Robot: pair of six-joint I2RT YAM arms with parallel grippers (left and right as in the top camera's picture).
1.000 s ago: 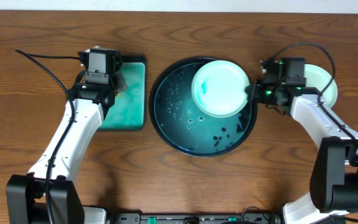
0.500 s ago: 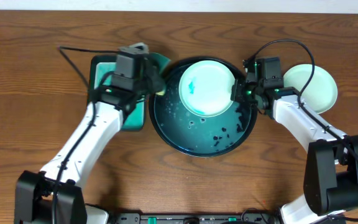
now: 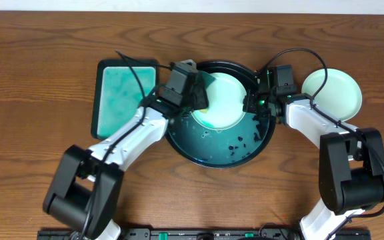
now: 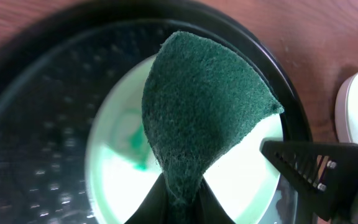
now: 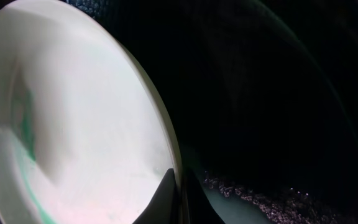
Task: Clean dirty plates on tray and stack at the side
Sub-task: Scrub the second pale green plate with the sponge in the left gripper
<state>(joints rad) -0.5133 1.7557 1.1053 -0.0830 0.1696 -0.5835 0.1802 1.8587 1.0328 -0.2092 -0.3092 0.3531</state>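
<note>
The round black tray (image 3: pixel 179 137) sits mid-table with a wet teal floor. A pale plate (image 3: pixel 227 107) is tilted up over its far half, and my right gripper (image 3: pixel 251 104) is shut on its right rim. In the right wrist view the fingers (image 5: pixel 166 196) pinch that rim, and the plate (image 5: pixel 73 124) shows teal smears. My left gripper (image 3: pixel 197 99) is shut on a dark green sponge (image 4: pixel 204 106), which hangs in front of the plate's face (image 4: pixel 114 174). A second pale plate (image 3: pixel 332 92) lies on the bare wood at the right.
A rectangular teal tray (image 3: pixel 125 99) with a black edge lies left of the round tray. Dark crumbs (image 3: pixel 242 141) float in the round tray's near right part. Both arms' cables arc over the far side of the table.
My left arm swung right from the rectangular tray, carrying the sponge to the plate. The right gripper shifted the plate slightly left over the tray.
</note>
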